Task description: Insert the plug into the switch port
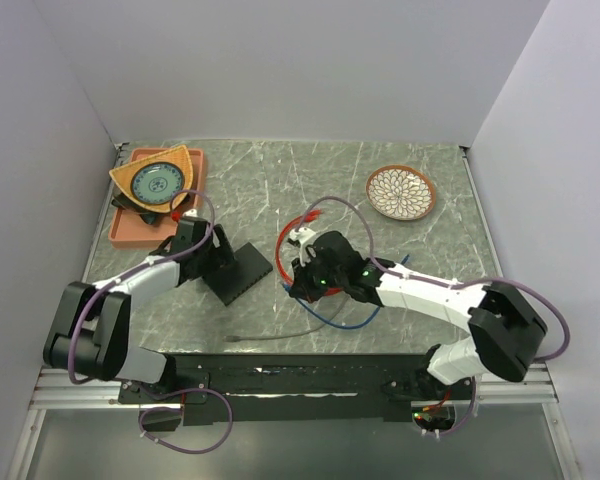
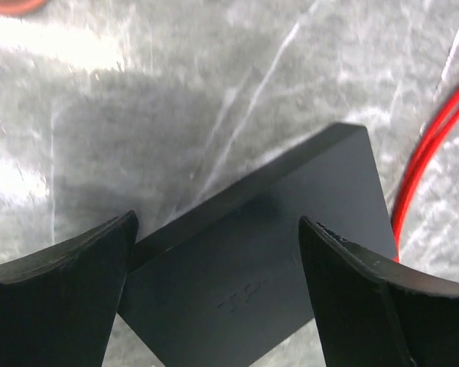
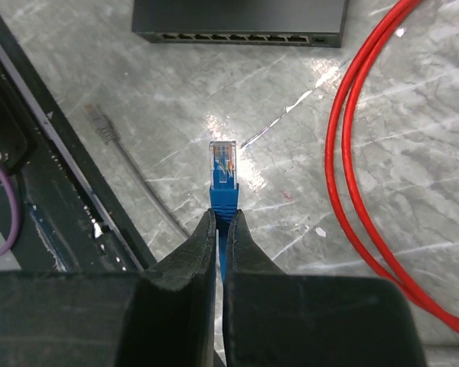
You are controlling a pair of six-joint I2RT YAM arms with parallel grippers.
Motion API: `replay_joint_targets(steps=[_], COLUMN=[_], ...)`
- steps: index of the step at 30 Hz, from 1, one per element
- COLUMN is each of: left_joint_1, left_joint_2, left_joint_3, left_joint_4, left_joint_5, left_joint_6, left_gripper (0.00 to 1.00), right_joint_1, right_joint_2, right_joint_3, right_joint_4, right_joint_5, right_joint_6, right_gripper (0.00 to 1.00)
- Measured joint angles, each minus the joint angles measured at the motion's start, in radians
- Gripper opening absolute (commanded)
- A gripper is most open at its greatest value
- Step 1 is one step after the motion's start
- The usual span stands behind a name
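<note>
Right claw [image 3: 218, 220] has its two black, rough-faced fingers pressed together on the blue rubber boot of the plug [image 3: 222, 157]. The plug is a clear plastic network connector with coloured wires visible inside, and it sticks straight out ahead of the fingertips over the grey, white-veined marble-look table [image 3: 291, 92]. Just left of this claw lies a thin grey cable [image 3: 101, 126] ending in its own small ridged connector. To the right, two strands of glossy red cable [image 3: 330, 153] curve past. Well ahead of the plug and apart from it sits the switch [image 3: 237, 11], a flat, matt black rectangular box. Its long edge faces the claw and carries a row of small square sockets. The switch port [image 3: 229, 37] is one of that row; which one cannot be told. Left claw [image 2: 218, 225] stands spread wide, its curved black fingers on either side of the switch's smooth top, with a sharp corner of the box pointing away beyond the fingertips. Whether the pads touch the box cannot be told. Farther beyond the left claw, a salmon-coloured rectangular tray [image 1: 125, 232] holds an orange triangular dish [image 1: 128, 175]. Far beyond the right claw rests a round plate [image 1: 401, 192] with a brown-and-white petal pattern.
</note>
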Motion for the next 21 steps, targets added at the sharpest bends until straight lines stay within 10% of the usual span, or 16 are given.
replay_joint_targets(steps=[21], left_joint_1=[0.0], left_joint_2=[-0.11], left_joint_3=[-0.07], left_joint_4=[0.021], left_joint_5=[0.093], left_joint_6=[-0.024], left_gripper=[0.88], right_joint_1=[0.123], right_joint_2=[0.178], right_joint_3=[0.119], right_joint_4=[-0.034], right_joint_5=[0.097], right_joint_6=[-0.021], right_gripper=[0.0])
